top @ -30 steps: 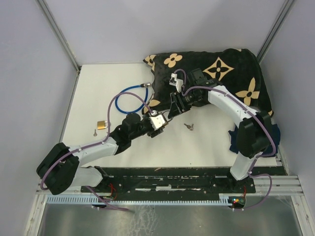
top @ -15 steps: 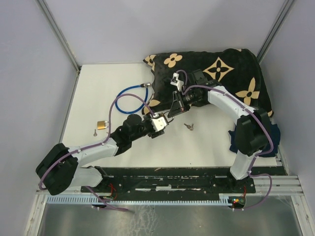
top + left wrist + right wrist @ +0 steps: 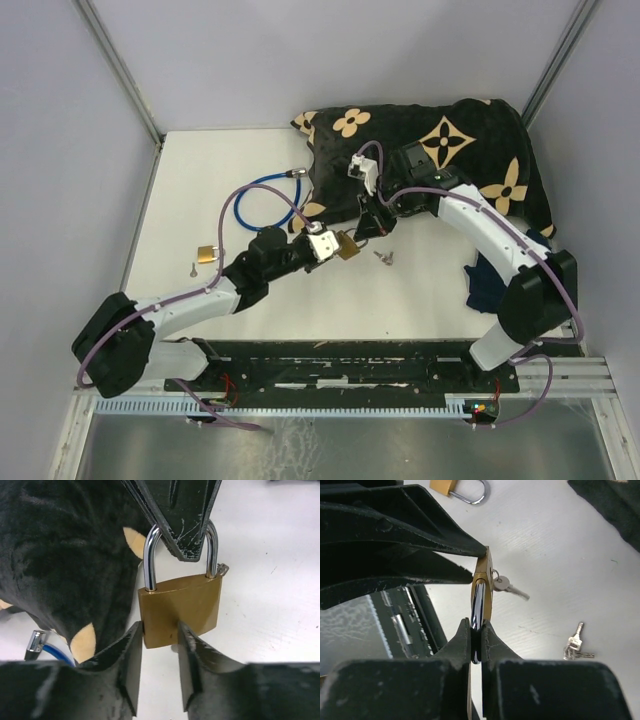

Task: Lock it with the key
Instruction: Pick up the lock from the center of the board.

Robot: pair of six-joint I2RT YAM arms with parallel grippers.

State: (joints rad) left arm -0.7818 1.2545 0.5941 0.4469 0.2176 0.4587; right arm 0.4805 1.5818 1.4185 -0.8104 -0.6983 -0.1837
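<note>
the left hand (image 3: pixel 157 641) is clamped on the lower corner of the brass padlock (image 3: pixel 180 609), and the right hand (image 3: pixel 476 634) is pinched shut on its steel shackle (image 3: pixel 150 560), so the padlock hangs between them over the tabletop (image 3: pixel 250 290). a key (image 3: pixel 509 587) sits right against the padlock; whether it is inserted cannot be told. a key bunch (image 3: pixel 384 257) lies near, a second padlock (image 3: pixel 205 253) well apart to the left, and a black cloth (image 3: pixel 470 150) behind.
</note>
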